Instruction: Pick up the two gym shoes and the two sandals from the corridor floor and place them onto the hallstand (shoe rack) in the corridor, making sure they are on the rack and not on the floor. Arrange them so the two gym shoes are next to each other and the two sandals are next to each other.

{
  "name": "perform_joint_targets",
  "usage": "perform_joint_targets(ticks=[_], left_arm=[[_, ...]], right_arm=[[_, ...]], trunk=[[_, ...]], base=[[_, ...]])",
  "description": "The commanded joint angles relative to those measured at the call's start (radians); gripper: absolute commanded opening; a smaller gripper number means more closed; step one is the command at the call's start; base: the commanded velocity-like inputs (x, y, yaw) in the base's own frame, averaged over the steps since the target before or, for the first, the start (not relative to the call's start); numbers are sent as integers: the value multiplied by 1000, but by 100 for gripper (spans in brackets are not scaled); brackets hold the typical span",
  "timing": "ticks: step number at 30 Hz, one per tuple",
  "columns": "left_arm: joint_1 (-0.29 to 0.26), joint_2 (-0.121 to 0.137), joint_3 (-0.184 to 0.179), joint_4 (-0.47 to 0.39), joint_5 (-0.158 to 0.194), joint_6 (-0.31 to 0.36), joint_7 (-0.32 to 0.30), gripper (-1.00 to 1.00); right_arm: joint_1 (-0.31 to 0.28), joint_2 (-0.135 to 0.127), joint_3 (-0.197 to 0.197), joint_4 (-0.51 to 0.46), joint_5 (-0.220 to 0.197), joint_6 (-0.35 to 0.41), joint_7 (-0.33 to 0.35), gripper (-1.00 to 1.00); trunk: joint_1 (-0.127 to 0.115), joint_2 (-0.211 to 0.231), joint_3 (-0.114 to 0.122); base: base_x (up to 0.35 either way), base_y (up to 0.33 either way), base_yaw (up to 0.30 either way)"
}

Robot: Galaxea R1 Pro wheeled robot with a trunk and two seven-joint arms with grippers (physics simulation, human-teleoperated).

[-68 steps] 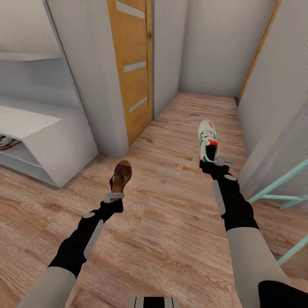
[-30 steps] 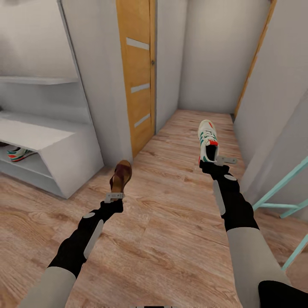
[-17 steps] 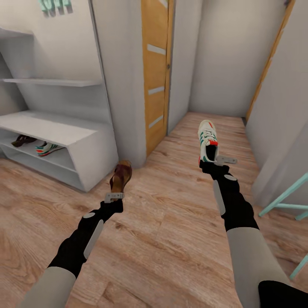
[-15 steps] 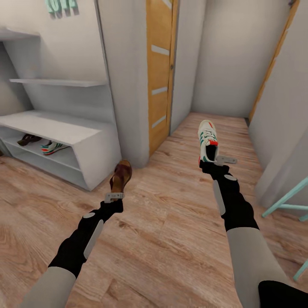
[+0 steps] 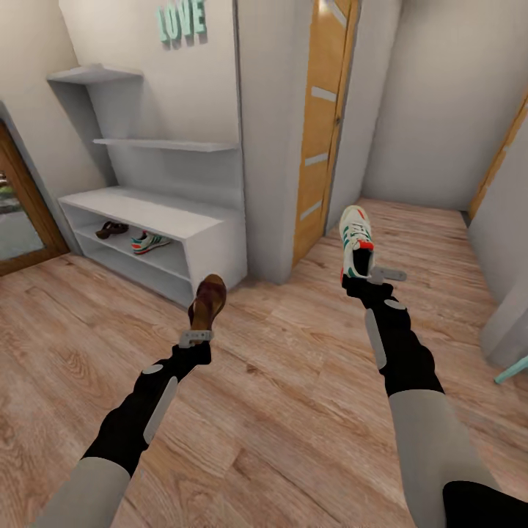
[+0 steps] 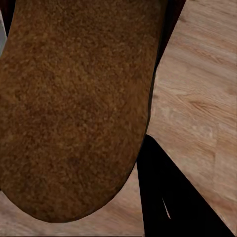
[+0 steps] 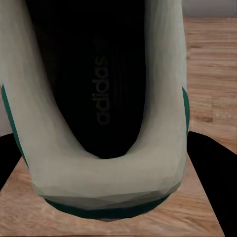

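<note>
My left gripper (image 5: pixel 196 336) is shut on a brown sandal (image 5: pixel 207 301), held above the corridor floor (image 5: pixel 293 381); its sole (image 6: pixel 74 108) sits close before the left wrist camera. My right gripper (image 5: pixel 370 279) is shut on a white gym shoe (image 5: pixel 356 238) with green stripes, its dark insole (image 7: pixel 98 89) facing the right wrist camera. The pale grey hallstand (image 5: pixel 147 209) stands at the left, beyond the left gripper. On its lower tier lie a second sandal (image 5: pixel 111 229) and a second gym shoe (image 5: pixel 150 242), side by side.
A grey wall column (image 5: pixel 275 147) stands right of the hallstand, then an orange door (image 5: pixel 323 139). A wooden door frame (image 5: pixel 26 213) is at far left. Teal "LOVE" letters (image 5: pixel 181 20) hang above the shelves. A teal frame leg (image 5: pixel 513 370) pokes in at right.
The view has swung left and the hallstand has come fully into sight, with its upper shelves and the shoes on its lower tier. Both arms hold their shoes as before.
</note>
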Motion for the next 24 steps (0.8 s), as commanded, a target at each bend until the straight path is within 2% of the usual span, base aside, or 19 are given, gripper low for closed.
perform_joint_targets(ticks=[1,9,24], left_arm=[[0,1,-2,-1,6,5,0,-100],[0,0,-2,-1,7,5,-1,-100],[0,-1,-2,0,7,5,-1,-100]], right_arm=[[-1,1,-1,-2,1,6,-2,-100],[-1,1,-1,-2,1,6,-1,-100],[-1,1,-1,-2,1,6,-2,-100]], trunk=[[0,0,0],[0,0,9],[0,0,26]], base=[[-134,285,231],[-60,299,231],[15,310,231]])
